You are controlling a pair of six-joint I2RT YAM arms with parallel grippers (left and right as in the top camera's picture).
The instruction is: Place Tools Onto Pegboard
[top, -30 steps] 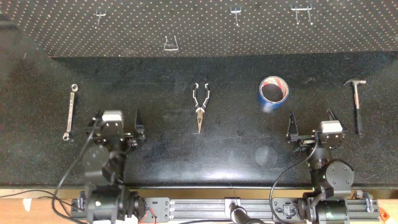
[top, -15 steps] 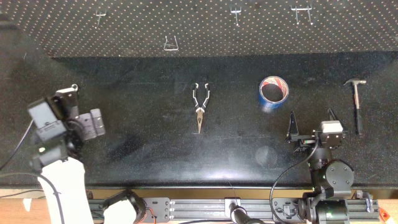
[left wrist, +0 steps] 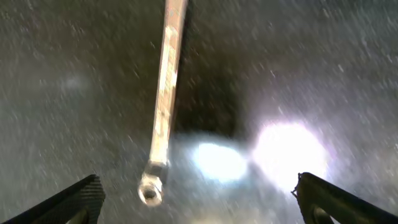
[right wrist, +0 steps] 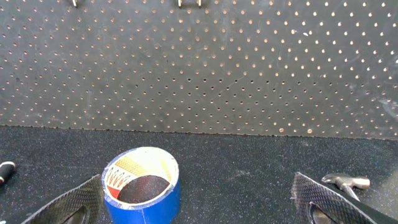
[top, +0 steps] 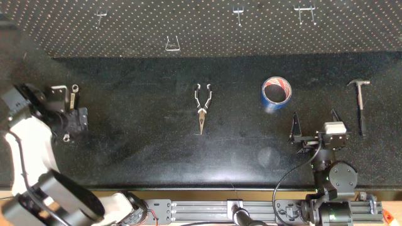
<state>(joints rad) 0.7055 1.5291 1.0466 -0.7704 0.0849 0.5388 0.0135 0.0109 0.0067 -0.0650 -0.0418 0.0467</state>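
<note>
No tool is hung yet: wrench (left wrist: 165, 93), pliers (top: 201, 107), tape roll (top: 276, 93) and hammer (top: 360, 110) lie on the worktop (top: 144, 144). Left end effector (left wrist: 200, 196) is spread above the wrench; right end effector (right wrist: 200, 208) is spread.

black table (top: 157, 144) | on it: wrench (left wrist: 163, 106) | pliers (top: 201, 108) | tape roll (top: 276, 93) | hammer (top: 360, 110)

left arm (top: 25, 150): white links, black joints | right hand (right wrist: 199, 206): black textured fingers (right wrist: 323, 200)

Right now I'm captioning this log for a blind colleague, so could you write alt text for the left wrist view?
A silver wrench lies on the dark speckled table, its ring end nearest the left gripper, whose black fingers are spread wide apart. Bright glare patches sit on the table beside the wrench.
</note>
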